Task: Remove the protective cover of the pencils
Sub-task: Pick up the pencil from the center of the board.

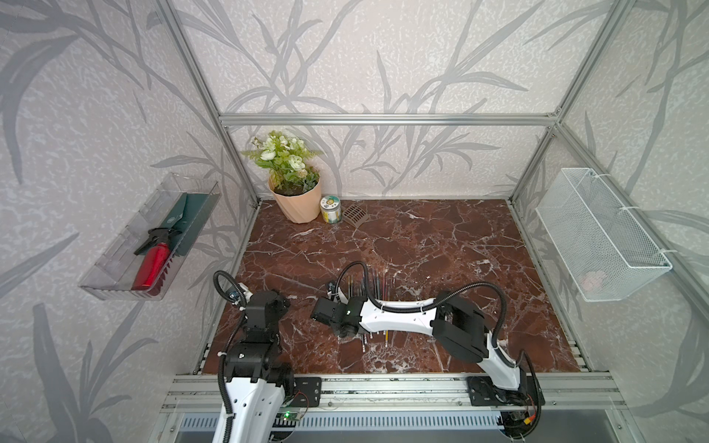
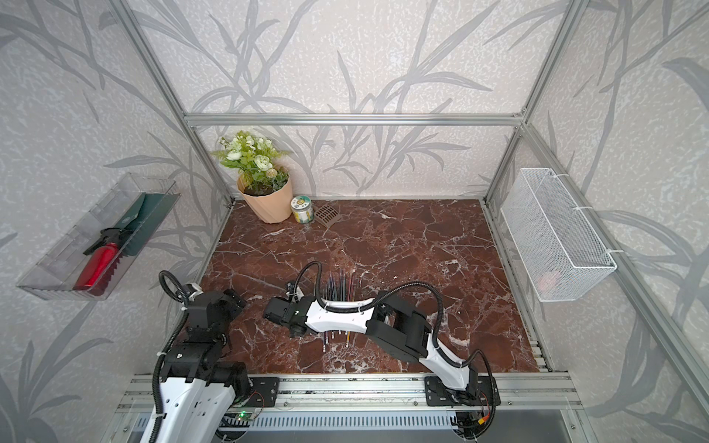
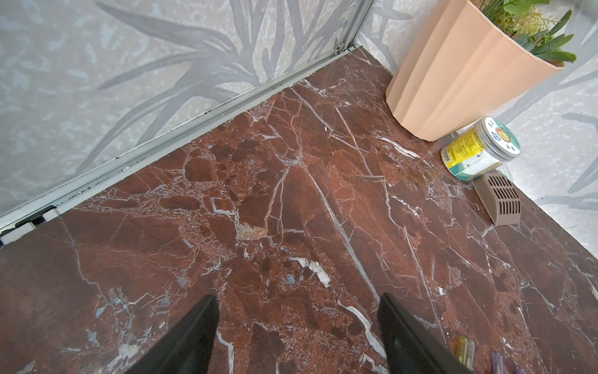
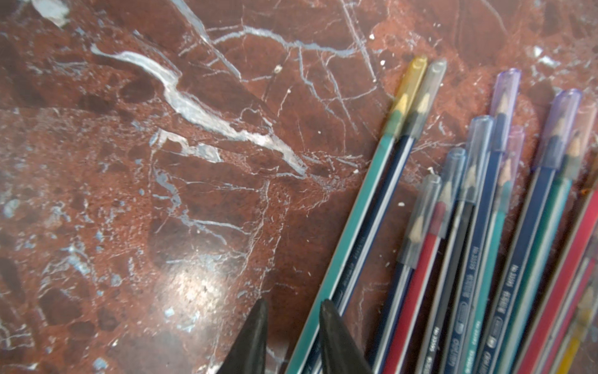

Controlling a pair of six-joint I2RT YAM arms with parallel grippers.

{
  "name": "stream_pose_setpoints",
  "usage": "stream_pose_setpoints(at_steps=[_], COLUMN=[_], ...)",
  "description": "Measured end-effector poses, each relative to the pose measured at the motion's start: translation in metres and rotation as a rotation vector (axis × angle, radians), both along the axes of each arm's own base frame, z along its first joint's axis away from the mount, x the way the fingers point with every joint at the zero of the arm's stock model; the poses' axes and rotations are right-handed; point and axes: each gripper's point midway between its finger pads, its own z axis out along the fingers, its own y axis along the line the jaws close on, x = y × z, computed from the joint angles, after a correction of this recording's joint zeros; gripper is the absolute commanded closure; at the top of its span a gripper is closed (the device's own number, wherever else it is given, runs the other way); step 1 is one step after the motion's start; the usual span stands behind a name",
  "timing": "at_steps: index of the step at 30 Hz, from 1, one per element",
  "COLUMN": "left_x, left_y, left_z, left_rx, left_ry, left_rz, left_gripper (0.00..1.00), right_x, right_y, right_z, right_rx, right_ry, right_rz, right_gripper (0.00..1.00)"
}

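Right hand (image 4: 293,306): narrowly apart, empty, just beside pencils (image 4: 459,246) fanned on surface (image 4: 129,194), shafts running near-to-far, caps (image 4: 417,81) at far ends. Left hand (image 3: 297,298): wide apart, empty, farther off.

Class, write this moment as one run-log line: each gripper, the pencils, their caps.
left gripper: open, empty | right gripper: slightly open, empty, beside pencils | pencils: lying on table | caps: on
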Motion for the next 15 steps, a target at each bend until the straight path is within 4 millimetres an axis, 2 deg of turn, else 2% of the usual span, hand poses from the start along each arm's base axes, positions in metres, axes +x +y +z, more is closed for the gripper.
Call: stream_pose_setpoints(at_steps=[15], left_x=[-0.0002], left_y=[0.0000], left_z=[0.0005], left_rx=[0.000], left_ry=[-0.003], left_rz=[0.000], left_gripper=[0.20], right_x=[0.0019], right_y=[-0.0067], right_z=[-0.0046], right_rx=[-0.018], right_ry=[-0.007], right_rz=[-0.038], right_gripper=[0.71])
